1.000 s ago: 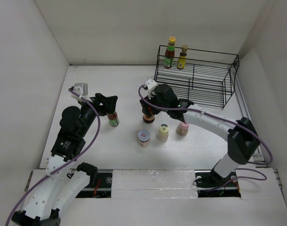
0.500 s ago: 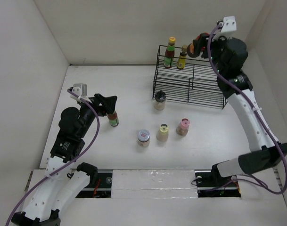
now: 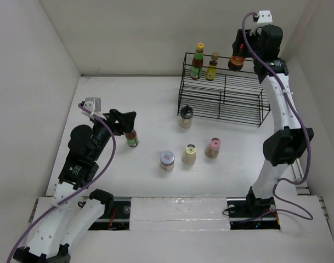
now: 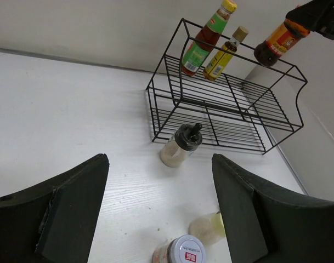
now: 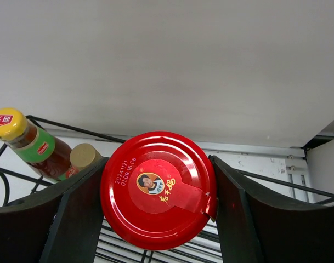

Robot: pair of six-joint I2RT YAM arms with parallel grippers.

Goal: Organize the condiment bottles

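Up at 1 o'clock: red-lidded jar (image 5: 156, 186) clamped in right gripper (image 5: 158, 205), above wire rack (image 3: 227, 98) top rail; shelf free at 3 o'clock of two sauce bottles (image 3: 198, 61). Left gripper (image 4: 158, 164) spread wide at 9 o'clock, beside small jar (image 3: 132, 138); four bottles (image 3: 189, 154) loose mid-table.

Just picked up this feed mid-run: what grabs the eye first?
The right gripper holds a red-lidded jar at the black wire rack's top shelf, beside two sauce bottles standing there. Five more bottles stand loose on the table, and the left gripper sits open near one.
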